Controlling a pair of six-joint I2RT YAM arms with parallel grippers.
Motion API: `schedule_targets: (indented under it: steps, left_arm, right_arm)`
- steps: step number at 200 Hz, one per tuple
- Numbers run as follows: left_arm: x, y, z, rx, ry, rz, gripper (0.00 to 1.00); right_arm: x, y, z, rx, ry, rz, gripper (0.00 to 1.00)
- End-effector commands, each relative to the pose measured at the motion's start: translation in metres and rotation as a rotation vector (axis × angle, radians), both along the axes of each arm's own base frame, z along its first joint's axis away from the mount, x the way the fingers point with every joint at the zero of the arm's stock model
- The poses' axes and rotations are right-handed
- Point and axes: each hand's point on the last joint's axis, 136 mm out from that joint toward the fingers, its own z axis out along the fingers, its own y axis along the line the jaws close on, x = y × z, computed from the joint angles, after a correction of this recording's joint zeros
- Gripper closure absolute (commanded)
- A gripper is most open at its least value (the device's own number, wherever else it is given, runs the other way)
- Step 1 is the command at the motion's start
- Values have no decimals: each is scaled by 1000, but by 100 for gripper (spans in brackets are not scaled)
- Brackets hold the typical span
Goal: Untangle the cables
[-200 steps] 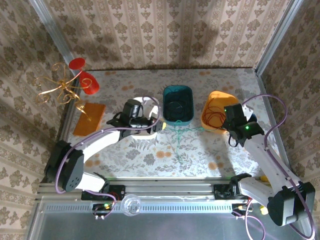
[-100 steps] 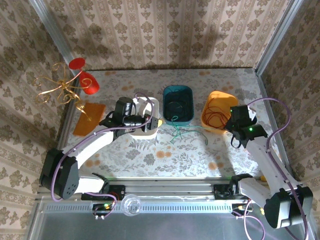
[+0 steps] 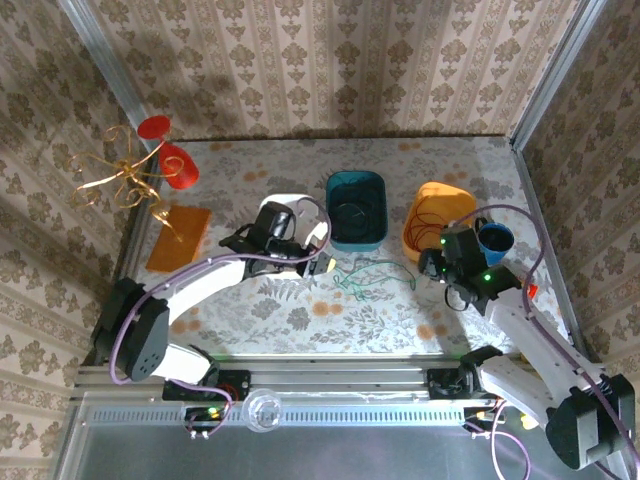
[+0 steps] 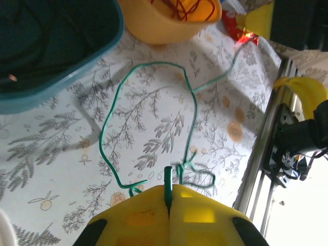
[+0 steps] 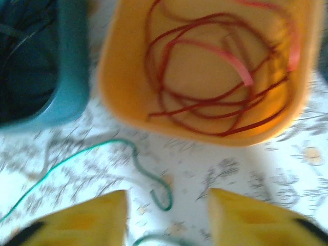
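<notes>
Beige wallpaper point(image 3: 330, 60) rings floral table point(image 3: 300, 312); left end effector point(image 4: 168, 193) pinches green cable point(image 4: 191, 102), right end effector point(image 5: 168, 201) gapes.

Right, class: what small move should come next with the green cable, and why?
Probably lower the right gripper onto the hooked free end of the green cable, between its open jaws, and close. The left gripper is shut on the kinked part, so both could pull it straight.
</notes>
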Motion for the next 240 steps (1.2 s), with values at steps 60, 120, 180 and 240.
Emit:
schedule_targets:
  steps: [60, 120, 180, 240]
  left_arm:
    - [5, -12, -5, 31, -17, -34, 100]
    - [11, -21, -5, 40, -34, -31, 100]
    - [17, -57, 0, -8, -46, -70, 100]
    - [10, -40, -13, 30, -21, -56, 100]
  right_arm:
    - [11, 4, 45, -141, -129, 91, 25]
    - [8, 110, 16, 87, 3, 515, 93]
    - [4, 150, -29, 21, 224, 688, 100]
    - [31, 90, 24, -69, 30, 414, 29]
